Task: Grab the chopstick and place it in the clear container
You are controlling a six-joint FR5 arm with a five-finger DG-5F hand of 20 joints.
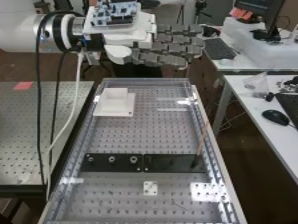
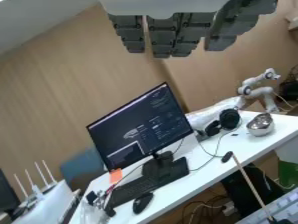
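Note:
In the high view my hand (image 1: 165, 49) is at the top, beyond the bench's far end, fingers straight and pointing right, nothing held. The wrist view also has the hand (image 2: 174, 32) with its fingers extended. A thin brown chopstick (image 1: 201, 140) stands tilted at the right end of a black bar on the bench, well apart from the hand; the chopstick (image 2: 250, 184) appears in the wrist view too. Near the bench's far left is a pale box-like piece (image 1: 114, 104) on a square base; whether this is the clear container I cannot tell.
The black bar (image 1: 143, 162) with round fittings crosses the perforated bench, which has a clear raised edge (image 1: 74, 162). Cables hang down on the left. A white desk (image 1: 253, 112) with a mouse and keyboard stands to the right.

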